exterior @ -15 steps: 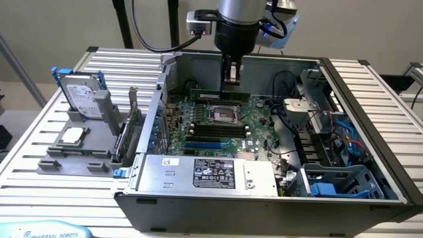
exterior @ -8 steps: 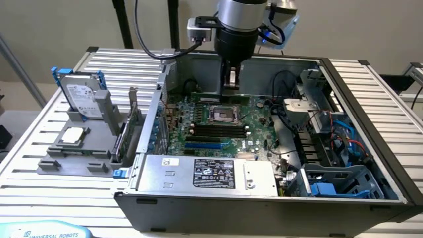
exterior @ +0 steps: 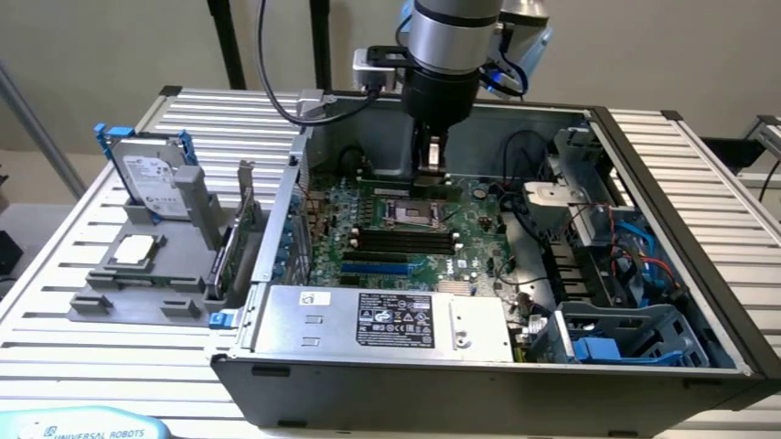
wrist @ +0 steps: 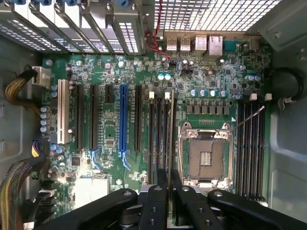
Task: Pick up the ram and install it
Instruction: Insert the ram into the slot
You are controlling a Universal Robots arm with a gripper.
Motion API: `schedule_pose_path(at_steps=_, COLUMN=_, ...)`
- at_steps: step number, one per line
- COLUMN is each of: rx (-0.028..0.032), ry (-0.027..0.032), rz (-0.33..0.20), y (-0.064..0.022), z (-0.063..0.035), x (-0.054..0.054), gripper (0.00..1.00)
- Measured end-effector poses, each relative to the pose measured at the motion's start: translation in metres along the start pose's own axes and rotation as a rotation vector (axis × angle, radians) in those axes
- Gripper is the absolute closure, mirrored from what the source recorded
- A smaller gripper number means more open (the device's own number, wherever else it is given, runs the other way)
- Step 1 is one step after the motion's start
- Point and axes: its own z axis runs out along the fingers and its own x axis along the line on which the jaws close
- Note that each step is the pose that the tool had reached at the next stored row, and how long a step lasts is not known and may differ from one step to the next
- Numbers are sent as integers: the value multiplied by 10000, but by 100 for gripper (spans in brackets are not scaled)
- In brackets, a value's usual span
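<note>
The tool (exterior: 429,157) hangs in the upper middle of the exterior view, inside the open computer case (exterior: 488,389) that sits on the slatted counter (exterior: 683,155). Its fingers (wrist: 162,191) are drawn close together on a thin board seen edge-on, which I take to be the ram (exterior: 431,176); it hangs upright below the tool, above the far edge of the motherboard (exterior: 476,219) and not yet seated in anything. The arm comes down almost vertically from the top of the frame, wrist straight, so the stick points squarely at the board. In the wrist view the tool (wrist: 169,184) lines up with the bank of long black memory slots (wrist: 162,134) just beside the CPU socket (wrist: 206,158). To do this step well, the stick's long edge should stay parallel to the chosen slot and centred over it, with its notch matched to the slot's key and the white end latches open. The descent should be straight and gentle. A tilt or sideways offset would likely land the edge on the slot wall or jam one end first, so pressure should be even along the length.
</note>
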Motion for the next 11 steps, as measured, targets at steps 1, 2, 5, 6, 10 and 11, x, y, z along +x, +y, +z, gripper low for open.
schedule_pose_path(at_steps=1, rx=0, ry=0, rz=1, y=-1, z=18, x=3, gripper=86)
schedule_pose_path(at_steps=2, rx=-1, ry=1, rz=0, y=-2, z=36, x=7, gripper=86)
schedule_pose_path(at_steps=5, rx=0, ry=-1, rz=1, y=-4, z=91, x=25, gripper=86)
schedule_pose_path(at_steps=6, rx=0, ry=0, rz=1, y=-5, z=109, x=28, gripper=86)
schedule_pose_path(at_steps=10, rx=0, ry=0, rz=-1, y=-9, z=181, x=50, gripper=86)
schedule_pose_path(at_steps=11, rx=0, ry=1, rz=-1, y=-10, z=199, x=59, gripper=86)
